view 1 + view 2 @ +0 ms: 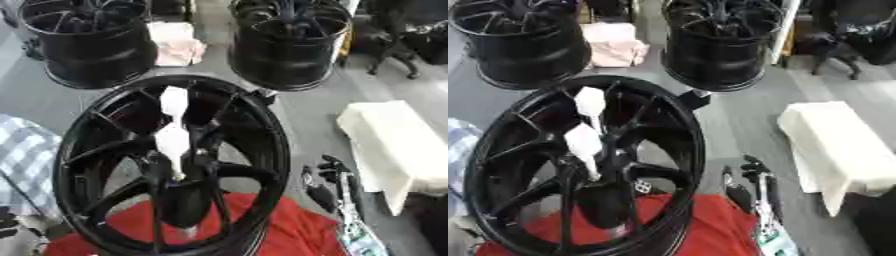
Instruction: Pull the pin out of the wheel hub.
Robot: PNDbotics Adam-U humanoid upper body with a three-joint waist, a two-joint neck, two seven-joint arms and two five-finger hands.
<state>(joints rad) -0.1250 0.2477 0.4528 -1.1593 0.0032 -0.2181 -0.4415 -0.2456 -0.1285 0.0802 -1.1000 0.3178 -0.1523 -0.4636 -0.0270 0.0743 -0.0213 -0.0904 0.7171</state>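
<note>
A large black wheel hub lies flat on a red cloth, its open face up. A white pin sits among the spokes near the centre, with a second white piece above it and a thin stem running down. My right hand shows at the lower right, beside the rim and apart from it. Its fingers point up, relaxed and open, and hold nothing. No hand touches the pin.
Two more black wheel hubs stand at the back with a pink cloth between them. A block draped with a white cloth lies at the right, a checked cloth at the left. A dark shape sits at the lower left edge.
</note>
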